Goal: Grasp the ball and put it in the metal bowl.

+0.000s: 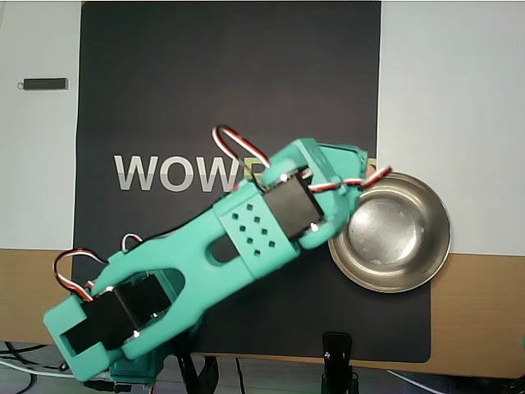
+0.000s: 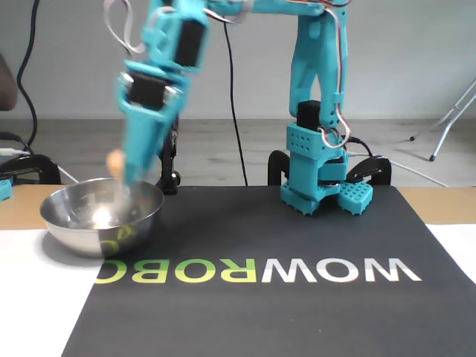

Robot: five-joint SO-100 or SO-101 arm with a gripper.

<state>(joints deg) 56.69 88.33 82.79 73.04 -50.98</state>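
Ball [image 2: 114, 161], small, smooth and judged light and slippery, sits pinched across its middle in the jaws of the gripper [image 2: 123, 172] above the metal bowl [image 2: 74, 221].

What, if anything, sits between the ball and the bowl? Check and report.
Nothing visible does. In the fixed view the gripper holds the ball just above the bowl, with only open air beneath it. The overhead view hides the ball under the arm, but the bowl's inside there looks empty.
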